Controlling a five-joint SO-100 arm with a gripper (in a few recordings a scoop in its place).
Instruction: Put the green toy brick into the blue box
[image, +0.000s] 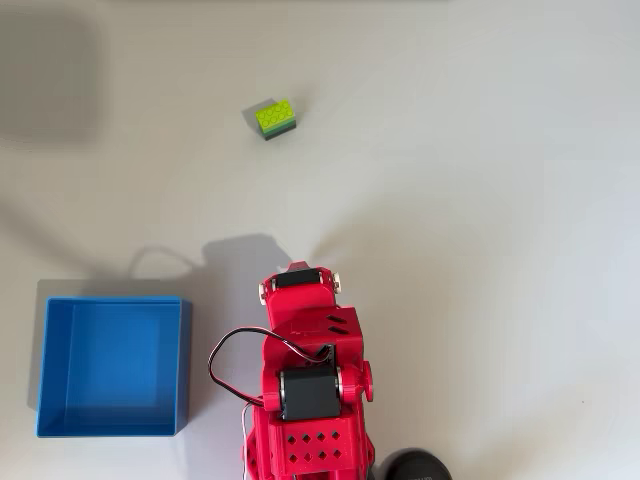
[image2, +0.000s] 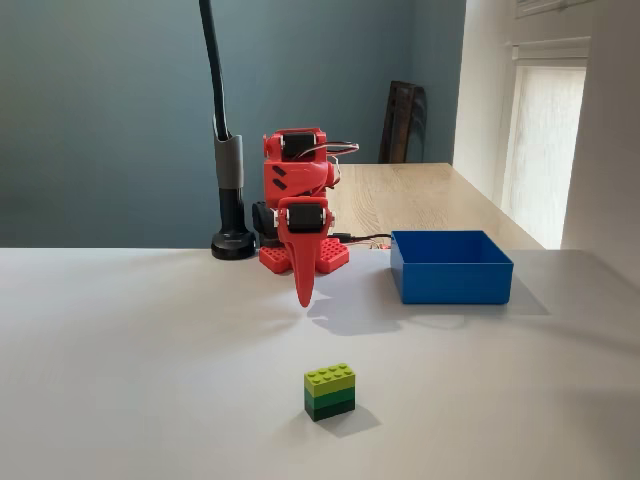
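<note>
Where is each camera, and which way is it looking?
Overhead view: sits above the table, looking straight down; the red arm shows from the top at the bottom edge.
Fixed view: stands low at the table's far side, facing the arm's front; its end effector points down, shut.
Both views share the green toy brick and the blue box.

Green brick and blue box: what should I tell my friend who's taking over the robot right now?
Gripper: shut, holds nothing, pointing down near the arm's base.
Brick: alone on the table, in front of the gripper, untouched.
Box: beside the arm's base, nothing in it, on the right in the fixed view.
Done: nothing yet.
Left: reach out, grab the brick, carry it over and drop it in the box.
</note>
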